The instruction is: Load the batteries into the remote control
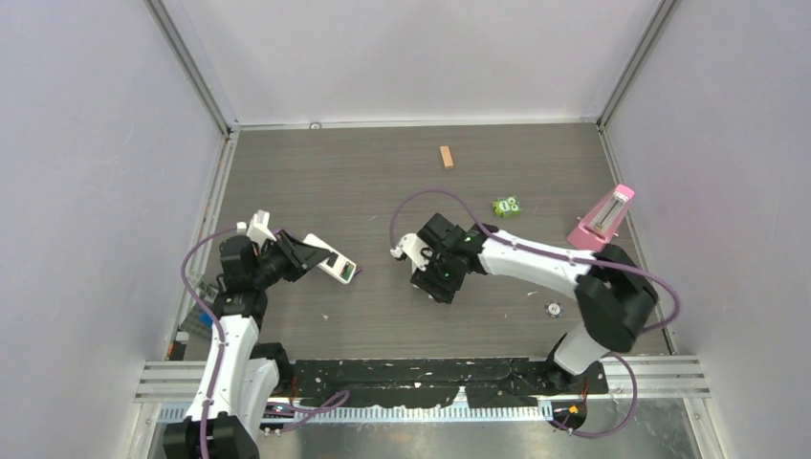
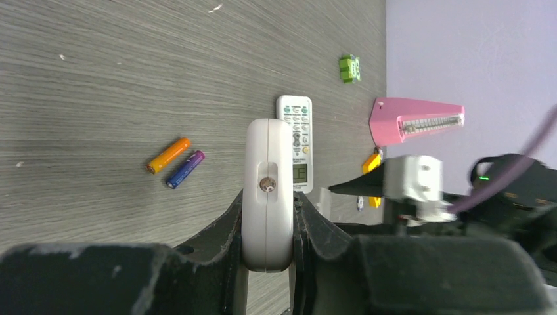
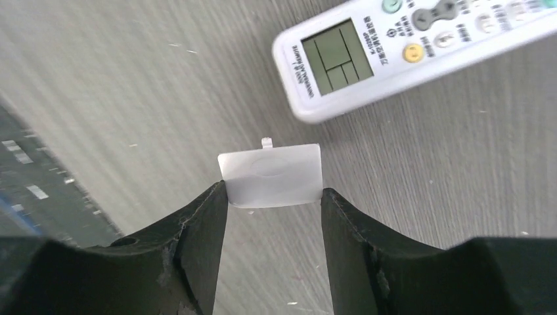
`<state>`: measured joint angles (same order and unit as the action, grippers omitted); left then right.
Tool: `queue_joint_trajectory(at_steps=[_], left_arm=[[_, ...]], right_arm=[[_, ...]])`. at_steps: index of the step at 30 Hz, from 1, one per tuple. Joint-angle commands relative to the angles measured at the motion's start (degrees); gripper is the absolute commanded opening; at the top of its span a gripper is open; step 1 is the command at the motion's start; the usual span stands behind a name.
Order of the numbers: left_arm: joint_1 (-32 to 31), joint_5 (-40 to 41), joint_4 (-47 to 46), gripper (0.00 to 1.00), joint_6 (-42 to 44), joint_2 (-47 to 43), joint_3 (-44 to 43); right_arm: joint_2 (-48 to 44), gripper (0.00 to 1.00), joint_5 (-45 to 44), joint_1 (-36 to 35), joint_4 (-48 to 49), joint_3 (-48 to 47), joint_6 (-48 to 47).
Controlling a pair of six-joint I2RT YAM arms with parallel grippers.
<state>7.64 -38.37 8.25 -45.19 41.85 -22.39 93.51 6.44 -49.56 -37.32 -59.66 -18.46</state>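
Observation:
The batteries lie side by side on the table, one orange (image 2: 168,155) and one blue-purple (image 2: 185,168). The remote control (image 3: 394,46), long and white with a small display and grey buttons, lies face up on the table (image 2: 293,141). My left gripper (image 2: 269,197) is shut on a second white remote body (image 2: 267,190), seen edge-on so its face is hidden; the top view shows it held out to the right (image 1: 337,266). My right gripper (image 3: 272,190) is shut on a small white tabbed cover (image 3: 270,176), close to the remote control's display end. In the top view the right gripper (image 1: 435,287) hides that remote.
A tan wooden block (image 1: 446,157) lies at the back. A green block (image 1: 506,206) and a pink wedge-shaped object (image 1: 602,220) sit at the right. A small round piece (image 1: 553,308) lies near the right arm's base. Walls close in three sides.

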Motion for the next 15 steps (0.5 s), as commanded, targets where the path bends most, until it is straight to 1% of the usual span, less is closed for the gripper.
queue_joint_trajectory(at_steps=[1,4,6,8,11,14,15], left_arm=[[0.2,-5.0,-10.5,0.0,-3.5,-1.3,2.8],[-1.1,-6.2,-18.0,0.0,-7.3,-2.6,5.9],[-2.5,-6.1,-22.3,0.0,-9.3,-3.8,7.6],[-5.0,-5.4,-25.7,0.0,-10.8,-5.0,8.7],[-9.9,-3.0,-29.2,0.0,-11.6,-6.7,9.2],[-14.3,-0.2,-31.2,0.0,-11.6,-7.8,8.9],[-15.5,0.5,-31.6,0.0,-11.6,-8.0,8.8]], right_arm=[[-12.5,0.35,5.8,-0.8,2.1,1.0,3.8],[-19.4,0.35,7.7,-1.5,4.8,3.0,7.8],[-22.8,0.36,7.3,-2.5,7.7,3.9,10.9],[-25.6,0.36,6.5,-3.7,13.0,4.6,14.7],[-28.1,0.37,3.5,-5.9,18.5,5.2,21.1],[-28.0,0.37,0.1,-9.7,23.6,5.1,24.5],[-27.3,0.38,-2.5,-11.3,24.2,4.7,25.4]])
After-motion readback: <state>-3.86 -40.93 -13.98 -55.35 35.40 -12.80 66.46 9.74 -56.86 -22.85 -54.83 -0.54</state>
